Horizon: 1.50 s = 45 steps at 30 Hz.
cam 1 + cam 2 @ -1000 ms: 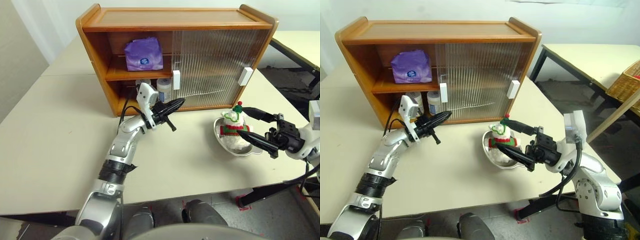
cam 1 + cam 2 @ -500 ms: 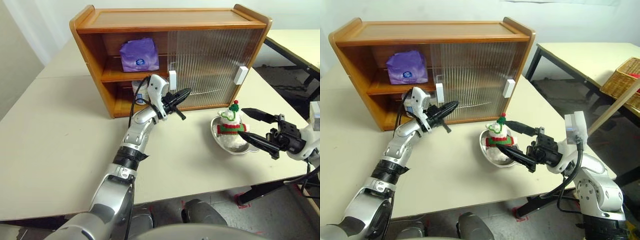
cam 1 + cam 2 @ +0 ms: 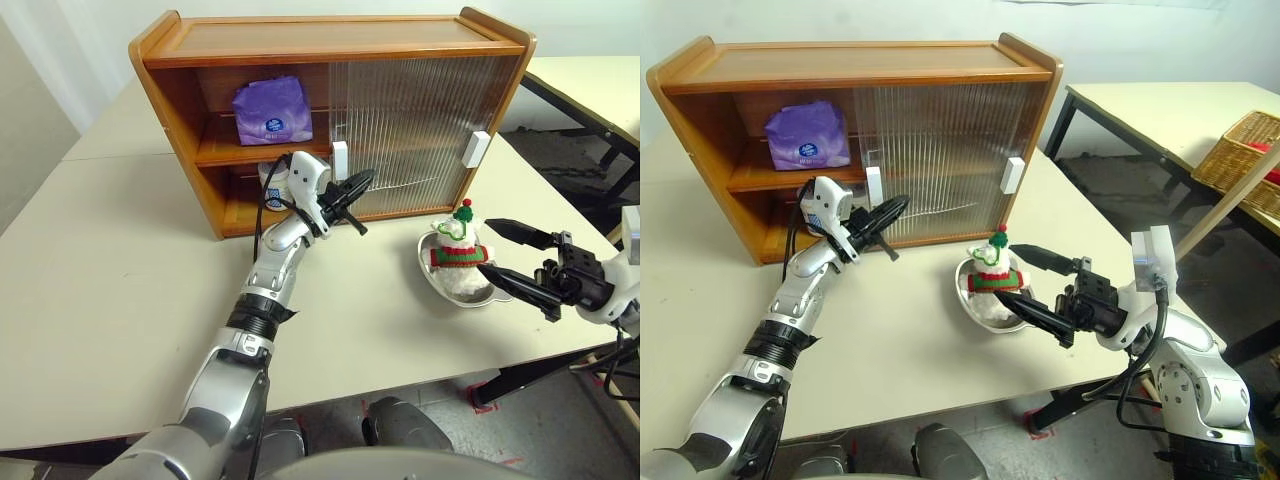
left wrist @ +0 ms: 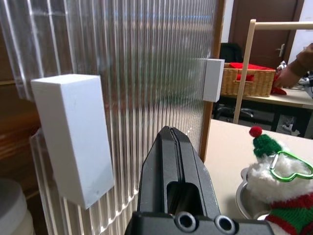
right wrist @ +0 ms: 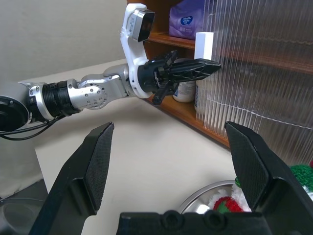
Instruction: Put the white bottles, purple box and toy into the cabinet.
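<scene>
Left gripper (image 3: 352, 187): 2 black fingers pressed together, empty, tip just beside the white block handle (image 3: 340, 159) of the inner sliding door (image 3: 425, 130); whether it touches cannot be told.

Right gripper (image 3: 504, 253): fingers spread wide, empty, level near the worktop's right edge, just right of the toy (image 3: 453, 240) without touching.

Toy: white plush, red-and-green striped scarf, green hat, red pompom; sits in a shiny oval metal dish (image 3: 440, 278).

Cabinet (image 3: 330, 40): orange-brown wood, 2 shelves, ribbed translucent doors, at the worktop's far edge.

Purple box (image 3: 271, 110): crinkled soft pack, upper shelf, left bay.

White bottles (image 3: 276, 185): lower shelf, largely behind the left arm.

Risks: a closed tip may slide off the smooth handle; the light dish may skid if the toy is pinched off-centre.
</scene>
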Tool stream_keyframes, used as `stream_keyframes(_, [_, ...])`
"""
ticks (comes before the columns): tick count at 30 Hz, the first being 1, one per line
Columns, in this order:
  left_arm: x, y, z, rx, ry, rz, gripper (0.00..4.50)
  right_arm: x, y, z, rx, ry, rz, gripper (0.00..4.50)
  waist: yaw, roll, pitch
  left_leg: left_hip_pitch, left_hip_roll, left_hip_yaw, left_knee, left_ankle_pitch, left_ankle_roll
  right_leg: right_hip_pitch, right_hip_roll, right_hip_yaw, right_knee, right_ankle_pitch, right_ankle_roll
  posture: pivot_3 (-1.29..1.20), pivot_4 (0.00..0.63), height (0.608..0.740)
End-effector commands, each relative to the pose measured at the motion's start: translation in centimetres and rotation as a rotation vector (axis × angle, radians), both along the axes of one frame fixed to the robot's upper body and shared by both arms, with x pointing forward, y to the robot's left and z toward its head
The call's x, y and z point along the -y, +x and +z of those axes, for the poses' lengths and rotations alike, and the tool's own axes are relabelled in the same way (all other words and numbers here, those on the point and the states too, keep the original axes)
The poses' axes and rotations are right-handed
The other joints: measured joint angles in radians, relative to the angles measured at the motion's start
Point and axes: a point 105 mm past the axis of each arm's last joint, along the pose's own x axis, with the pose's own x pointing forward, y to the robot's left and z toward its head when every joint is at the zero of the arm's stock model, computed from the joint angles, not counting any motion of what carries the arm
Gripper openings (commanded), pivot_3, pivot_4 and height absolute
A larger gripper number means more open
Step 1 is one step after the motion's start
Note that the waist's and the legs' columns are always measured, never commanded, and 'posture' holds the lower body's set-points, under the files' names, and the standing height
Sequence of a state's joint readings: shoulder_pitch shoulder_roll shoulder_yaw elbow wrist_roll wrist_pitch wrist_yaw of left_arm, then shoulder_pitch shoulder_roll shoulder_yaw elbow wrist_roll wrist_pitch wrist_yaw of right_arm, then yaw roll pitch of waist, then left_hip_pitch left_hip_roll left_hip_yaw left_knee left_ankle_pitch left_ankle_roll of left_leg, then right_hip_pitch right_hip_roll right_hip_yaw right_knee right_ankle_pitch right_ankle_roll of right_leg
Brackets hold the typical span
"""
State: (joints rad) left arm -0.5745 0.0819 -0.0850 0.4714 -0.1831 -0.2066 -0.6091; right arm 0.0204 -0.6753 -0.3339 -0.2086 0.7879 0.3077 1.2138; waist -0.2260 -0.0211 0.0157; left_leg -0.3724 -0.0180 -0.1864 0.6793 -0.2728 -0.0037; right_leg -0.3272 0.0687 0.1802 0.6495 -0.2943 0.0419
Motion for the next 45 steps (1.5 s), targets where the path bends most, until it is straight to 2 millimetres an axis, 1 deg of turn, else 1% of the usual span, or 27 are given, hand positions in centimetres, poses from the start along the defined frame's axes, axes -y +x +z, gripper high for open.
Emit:
stream_keyframes(1, [-0.2, 0.1, 0.0, 0.006, 0.003, 0.02, 0.02, 0.1, -0.1, 0.2, 0.009, -0.007, -0.003, 4.5, -0.002, 0.0, 0.0, 0.0, 0.0, 0.0, 0.0, 0.0, 0.0, 0.0, 0.0, 0.0, 0.0, 0.0, 0.0, -0.29, 0.0, 0.74])
stream_keyframes(5, [-0.8, 0.3, 0.0, 0.032, 0.02, 0.065, 0.02, 0.2, 0.0, -0.2, 0.0, -0.005, -0.01, 4.5, -0.004, 0.0, 0.0, 0.0, 0.0, 0.0, 0.0, 0.0, 0.0, 0.0, 0.0, 0.0, 0.0, 0.0, 0.0, -0.28, 0.0, 0.74])
stream_keyframes(10, [-2.6, 1.0, 0.3, 0.034, -0.011, 0.163, 0.02, 0.0, -0.1, -0.4, -0.01, 0.002, -0.009, 4.5, -0.007, 0.0, 0.0, 0.0, 0.0, 0.0, 0.0, 0.0, 0.0, 0.0, 0.0, 0.0, 0.0, 0.0, 0.0, -0.28, 0.0, 0.74])
stream_keyframes(13, [-2.9, 0.9, 0.8, 0.058, -0.012, 0.176, 0.02, -0.1, -0.1, -0.3, -0.011, 0.002, -0.007, 4.5, -0.007, 0.0, 0.0, 0.0, 0.0, 0.0, 0.0, 0.0, 0.0, 0.0, 0.0, 0.0, 0.0, 0.0, 0.0, -0.28, 0.0, 0.74])
stream_keyframes(20, [-4.3, 1.3, 0.8, 0.066, 0.019, 0.249, 0.02, -0.3, -0.1, 0.0, -0.006, -0.003, -0.003, 4.5, -0.015, 0.0, 0.0, 0.0, -0.001, 0.0, 0.0, 0.0, 0.0, 0.0, 0.0, 0.0, 0.0, 0.0, 0.0, -0.28, 0.0, 0.74])
stream_keyframes(23, [-5.5, 1.6, 0.8, 0.053, 0.016, 0.313, 0.02, -0.3, 0.0, 0.0, -0.005, -0.004, -0.004, 4.5, -0.021, 0.0, 0.0, 0.001, -0.001, 0.0, 0.0, 0.0, 0.0, 0.001, 0.0, 0.0, 0.0, 0.0, 0.0, -0.28, 0.0, 0.74])
stream_keyframes(26, [-6.2, 1.8, 0.6, 0.037, 0.02, 0.354, 0.02, -0.3, 0.0, 0.0, -0.006, -0.005, -0.004, 4.5, -0.03, 0.0, 0.0, 0.001, -0.001, 0.0, 0.0, 0.001, 0.0, 0.001, 0.0, 0.0, 0.0, 0.001, 0.0, -0.28, 0.0, 0.74])
stream_keyframes(29, [-7.1, 2.0, 1.1, 0.045, 0.016, 0.394, 0.02, -0.4, 0.0, 0.1, -0.007, -0.004, -0.002, 4.5, -0.037, -0.001, 0.001, 0.005, -0.001, 0.0, 0.0, 0.001, 0.0, 0.004, 0.0, 0.0, 0.0, 0.001, -0.001, -0.27, 0.0, 0.74])
stream_keyframes(33, [-7.8, 2.0, 1.6, 0.057, 0.017, 0.43, 0.02, -0.5, 0.0, 0.1, -0.009, -0.004, 0.002, 4.5, -0.046, -0.001, 0.002, 0.007, -0.001, 0.0, 0.0, 0.003, 0.001, 0.005, 0.0, 0.0, 0.0, 0.001, -0.001, -0.26, 0.0, 0.74])
stream_keyframes(40, [-9.9, 2.0, 1.4, 0.027, 0.018, 0.536, 0.02, -0.4, 0.0, 0.0, -0.011, -0.005, 0.001, 4.5, -0.058, -0.002, 0.003, 0.007, -0.001, 0.001, -0.001, 0.005, 0.0, 0.004, 0.0, 0.0, 0.0, 0.001, -0.002, -0.26, 0.0, 0.74])
stream_keyframes(45, [-10.9, 1.7, 1.5, 0.02, 0.01, 0.578, 0.02, -0.4, 0.0, -0.1, -0.011, -0.005, 0.0, 4.5, -0.064, -0.002, 0.003, 0.007, -0.001, 0.001, -0.002, 0.005, -0.001, 0.003, 0.0, 0.0, 0.0, 0.002, -0.002, -0.26, 0.0, 0.74])
